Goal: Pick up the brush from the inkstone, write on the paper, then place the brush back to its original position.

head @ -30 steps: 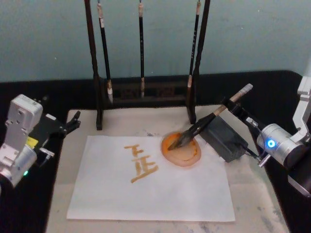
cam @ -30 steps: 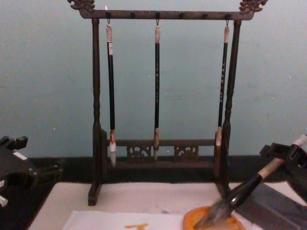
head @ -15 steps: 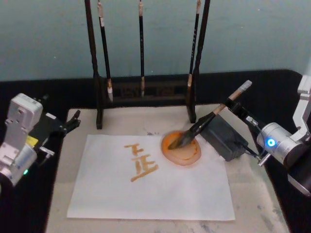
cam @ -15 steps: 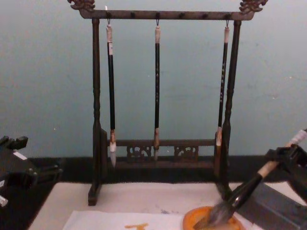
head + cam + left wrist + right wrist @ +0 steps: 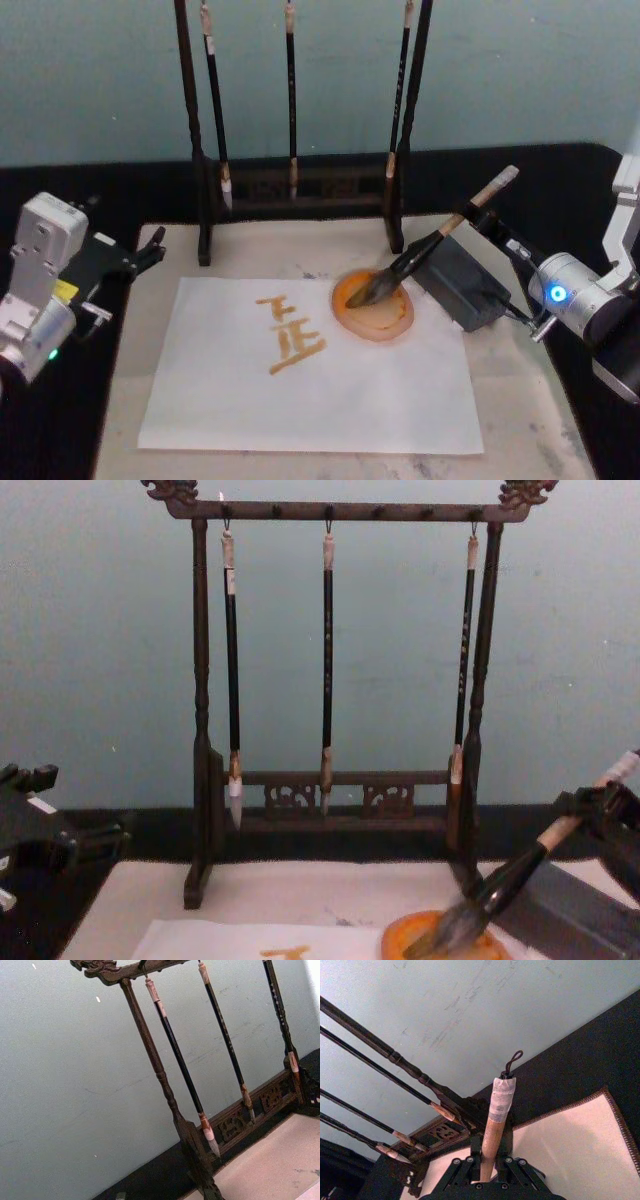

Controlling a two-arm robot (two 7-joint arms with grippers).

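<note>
One brush point(image 5: 425, 252) rests with its bristles in the inkstone point(image 5: 380, 322), which sits on the paper point(image 5: 300, 400). Right of the inkstone, the right end effector point(image 5: 480, 222) clamps the handle. It should keep its grip and lift the brush gently so the bristles don't drag. The left end effector point(image 5: 128, 272) sits parked far left of the inkstone, fingers apart.

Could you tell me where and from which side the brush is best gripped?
Grip the brush on its pale upper handle, from the robot's right, where the right gripper is: bristles lie in the inkstone, handle slopes up rightward over the grey block.
</note>
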